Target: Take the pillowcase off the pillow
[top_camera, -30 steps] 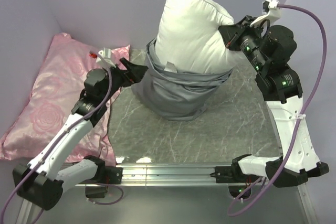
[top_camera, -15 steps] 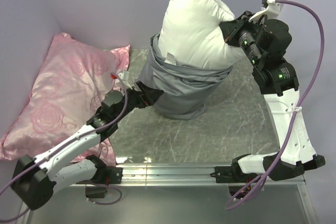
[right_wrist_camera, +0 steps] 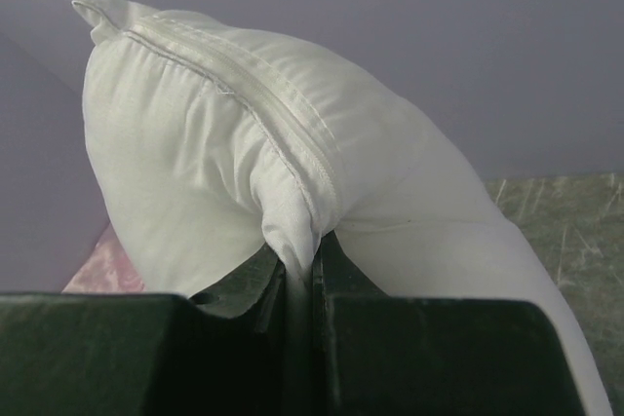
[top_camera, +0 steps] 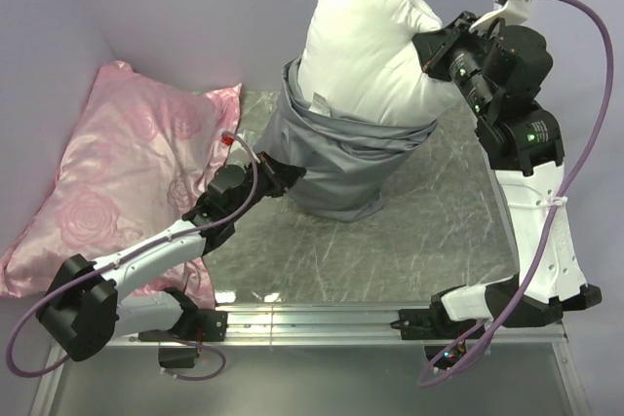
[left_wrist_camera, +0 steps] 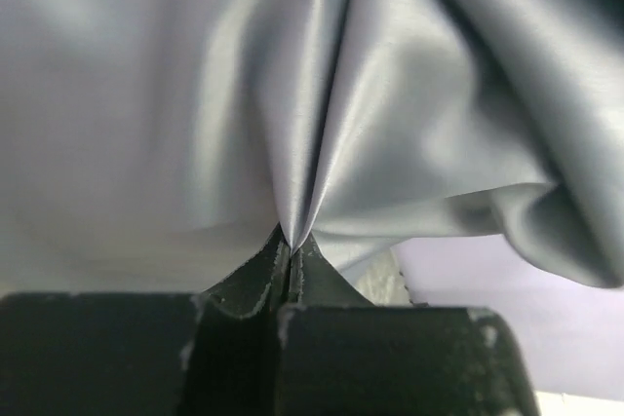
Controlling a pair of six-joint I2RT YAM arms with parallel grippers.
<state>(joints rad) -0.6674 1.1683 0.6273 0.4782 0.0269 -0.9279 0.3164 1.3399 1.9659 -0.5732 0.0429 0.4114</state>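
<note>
The white pillow (top_camera: 366,46) stands on end at the back of the table, its upper half bare and its lower half inside the grey-blue pillowcase (top_camera: 341,163), which is bunched around it. My right gripper (top_camera: 429,56) is shut on a fold of the pillow's right edge (right_wrist_camera: 292,211), holding it up. My left gripper (top_camera: 283,177) is shut on a pinch of pillowcase fabric (left_wrist_camera: 292,192) at the sleeve's lower left side. A small white tag (top_camera: 317,106) shows at the pillowcase's rim.
A pink rose-patterned satin pillow (top_camera: 127,172) lies against the left wall, partly under my left arm. Lilac walls close the back and both sides. The marbled tabletop (top_camera: 390,241) runs to a metal rail (top_camera: 322,319) at the near edge.
My left arm swung down and right to the pillowcase, and its open gripper shut on the fabric. The right gripper lifted the pillow slightly, staying shut on it.
</note>
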